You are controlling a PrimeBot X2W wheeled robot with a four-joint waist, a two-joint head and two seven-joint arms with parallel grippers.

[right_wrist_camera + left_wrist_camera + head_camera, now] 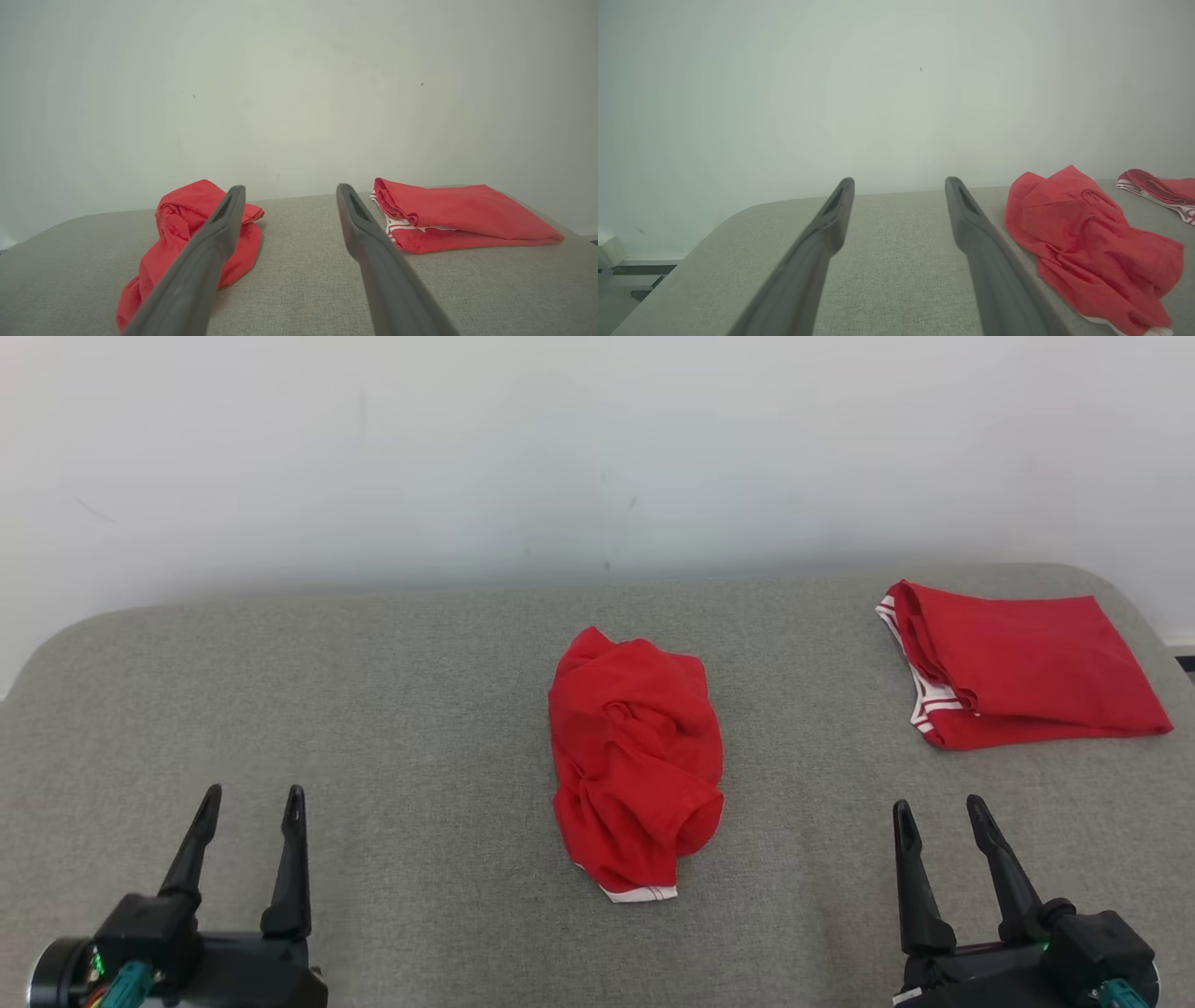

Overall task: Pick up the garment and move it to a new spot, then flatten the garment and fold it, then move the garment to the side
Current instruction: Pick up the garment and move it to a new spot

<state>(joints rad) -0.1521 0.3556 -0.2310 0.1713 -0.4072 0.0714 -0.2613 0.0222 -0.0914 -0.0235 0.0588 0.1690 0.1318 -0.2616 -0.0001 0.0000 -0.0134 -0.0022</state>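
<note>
A crumpled red garment [637, 761] with a white-trimmed hem lies bunched in the middle of the grey padded table [420, 709]. In the left wrist view the garment [1087, 238] sits to the right of the fingers; in the right wrist view the garment [187, 242] lies to the left, partly behind one finger. My left gripper [252, 803] rests open at the lower left, well clear of the cloth. My right gripper [938, 810] rests open at the lower right, also apart from it. Nothing is between either pair of fingers.
A second red garment [1013, 663], folded flat with white stripes at its edge, lies at the table's far right corner; it also appears as a folded red garment [458, 214] in the right wrist view. A pale wall [597, 448] rises behind the table's rounded back edge.
</note>
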